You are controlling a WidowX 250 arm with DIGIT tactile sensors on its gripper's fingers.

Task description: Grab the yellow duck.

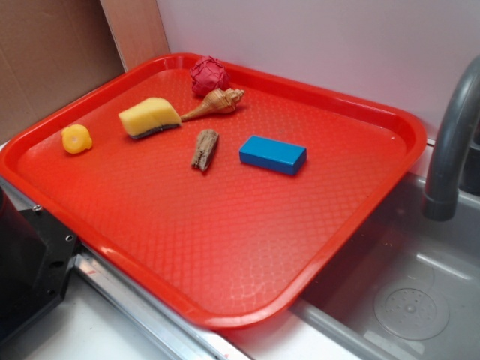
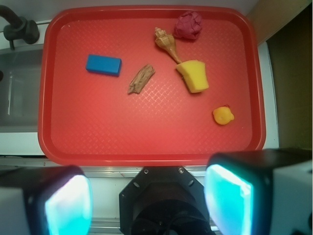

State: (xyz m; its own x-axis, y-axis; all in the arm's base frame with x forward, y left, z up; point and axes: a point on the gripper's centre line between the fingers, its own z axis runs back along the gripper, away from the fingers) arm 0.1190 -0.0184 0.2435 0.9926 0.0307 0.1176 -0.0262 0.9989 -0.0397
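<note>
Duck [image 2: 223,115]: small, glossy, likely light and slippery; sat alone below the sponge [image 2: 193,76]. Your gripper [image 2: 149,196] hung apart, empty. Pinch its rounded middle.

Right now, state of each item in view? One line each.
gripper: open, above the tray's near edge, holding nothing
yellow duck: loose on the tray, ungrasped, apart from the sponge
yellow sponge: lying flat, touching the seashell's tip
seashell: on its side
red crumpled ball: resting near the tray corner
wood piece: lying flat
blue block: lying flat
red tray: level over the sink edge
</note>
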